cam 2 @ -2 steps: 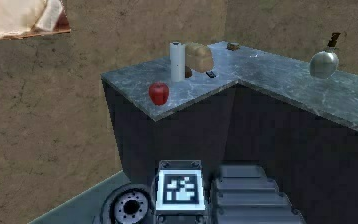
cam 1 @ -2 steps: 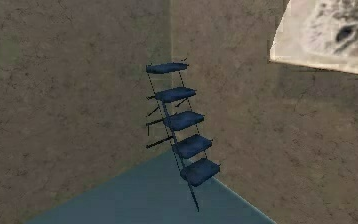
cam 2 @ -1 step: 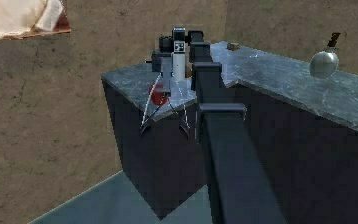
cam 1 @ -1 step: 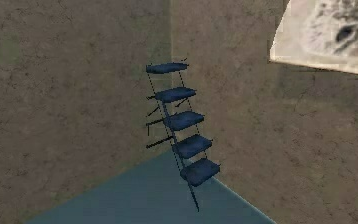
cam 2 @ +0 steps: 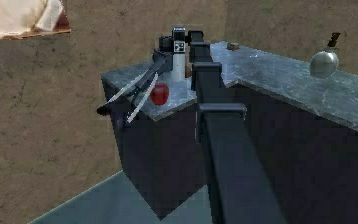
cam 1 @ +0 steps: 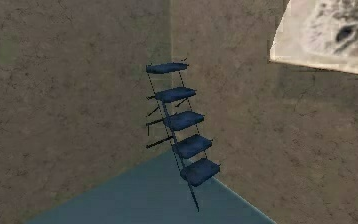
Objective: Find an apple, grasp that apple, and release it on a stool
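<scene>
A small red round thing, apple-like (cam 2: 159, 94), lies on the grey stone top of a dark counter (cam 2: 272, 72), near its left corner. My arm (cam 2: 219, 130) rises from the bottom edge to that corner. The gripper (cam 2: 122, 108) points down and left past the counter's edge, with its thin fingers (cam 2: 137, 92) right beside the red thing. I cannot tell whether the gripper holds anything, nor whether it touches the apple. A blue stepped frame with several flat treads (cam 1: 184, 120) stands in a room corner in the forward view.
A round pale bottle with a dark neck (cam 2: 325, 60) stands on the counter's right part. A white upright thing (cam 2: 177, 64) sits by the arm's end. Pictures hang on the walls (cam 1: 327, 35) (cam 2: 22, 18). Blue-grey floor (cam 1: 137, 200) meets brown walls.
</scene>
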